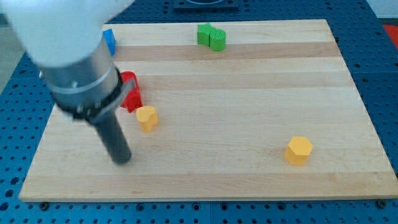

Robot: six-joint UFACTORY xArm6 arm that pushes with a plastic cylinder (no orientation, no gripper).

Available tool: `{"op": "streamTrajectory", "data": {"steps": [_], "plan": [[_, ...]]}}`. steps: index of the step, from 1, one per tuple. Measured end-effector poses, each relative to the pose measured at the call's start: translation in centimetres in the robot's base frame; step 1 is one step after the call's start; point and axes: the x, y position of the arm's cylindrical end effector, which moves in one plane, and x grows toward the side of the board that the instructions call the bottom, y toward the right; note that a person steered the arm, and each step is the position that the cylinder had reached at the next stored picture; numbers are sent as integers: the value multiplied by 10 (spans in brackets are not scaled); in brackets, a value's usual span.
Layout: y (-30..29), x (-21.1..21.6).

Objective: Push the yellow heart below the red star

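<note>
Resting on a blue perforated bench (380, 74), the wooden board (249, 124) carries the yellow heart (147, 118) just below the red star (130, 92); my tip (121, 160), no pincer, sits lower-left of the heart.

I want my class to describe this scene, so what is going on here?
A robot arm's rod is working on a wooden board. My tip rests to the lower left of the small yellow block, not touching it. That block sits just below and right of the red block, which the arm partly hides.

Robot lab bench: wooden board (249, 124) on blue perforated table (382, 74); coloured blocks
</note>
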Motion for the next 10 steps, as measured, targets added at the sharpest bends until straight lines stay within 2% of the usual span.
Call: {"op": "streamTrajectory", "data": {"steps": [1, 2, 4, 10], "plan": [[61, 9], [72, -47], [64, -79], [30, -91]]}}
